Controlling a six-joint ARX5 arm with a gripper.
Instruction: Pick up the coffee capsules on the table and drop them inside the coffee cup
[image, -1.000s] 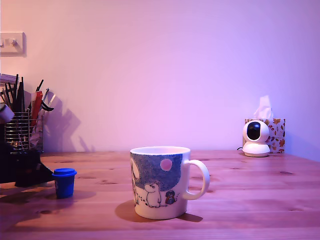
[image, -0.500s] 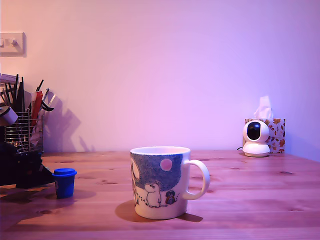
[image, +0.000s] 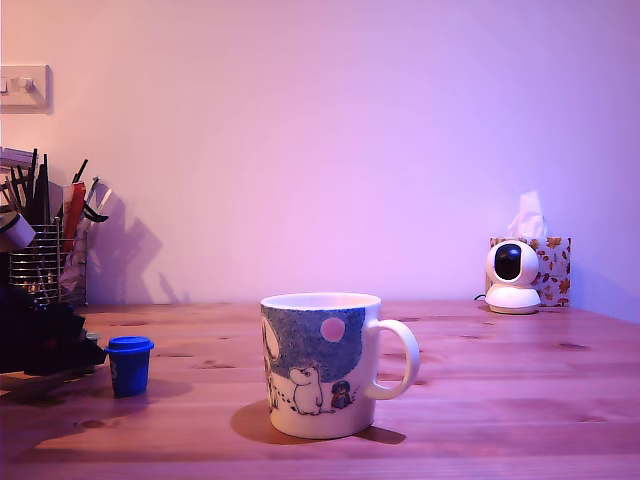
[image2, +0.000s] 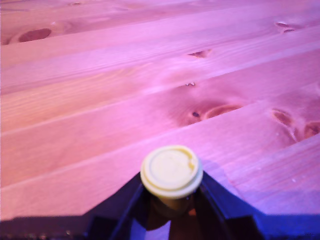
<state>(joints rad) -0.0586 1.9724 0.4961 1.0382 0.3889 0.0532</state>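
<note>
In the wrist view a small capsule (image2: 171, 171) with a pale round top and an olive body sits between my gripper's (image2: 171, 202) two dark fingers, which are shut on its sides. I cannot tell whether it is off the wood. In the exterior view my gripper (image: 45, 340) is a dark mass low at the far left. The blue capsule (image: 129, 364) stands upright on the table just to its right. The white coffee cup (image: 320, 364), with a blue-grey picture band and its handle to the exterior view's right, stands near the front centre, well apart from the gripper.
A wire-mesh pen holder (image: 45, 250) full of pens stands behind the gripper at the exterior view's left. At the back right are a small white camera (image: 511, 277) and a tissue box (image: 552, 268). The wooden table (image: 500, 390) stretches between them.
The dark gripper mass has stayed in place, just to the exterior view's left of the blue capsule. The cup and the blue capsule have not moved.
</note>
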